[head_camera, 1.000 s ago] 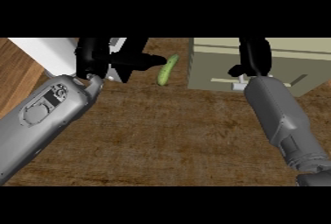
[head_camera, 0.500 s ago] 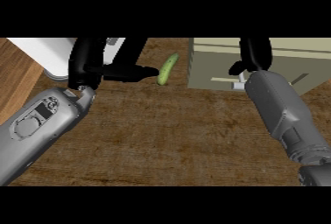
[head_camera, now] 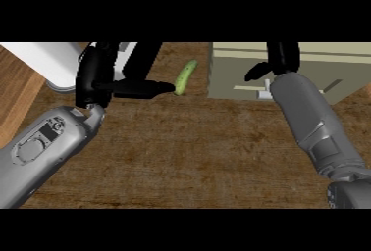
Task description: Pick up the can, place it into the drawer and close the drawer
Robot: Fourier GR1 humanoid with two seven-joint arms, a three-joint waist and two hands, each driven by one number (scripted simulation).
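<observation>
We cannot see the can from up here. The pale drawer (head_camera: 319,59) sits at the top right of the brown counter (head_camera: 188,152). Our right hand (head_camera: 281,58) hangs over the drawer, and we cannot tell if it is open or closed. Just left of the drawer lies a long green thing (head_camera: 185,76). Our left hand (head_camera: 101,78) is open beside it and holds nothing. Its thumb (head_camera: 145,89) points at the green thing's near end and looks close enough to touch it. A white block (head_camera: 43,61) sits at the top left.

Left hand (head_camera: 98,73), right hand (head_camera: 282,56): both uncurled, upright.
</observation>
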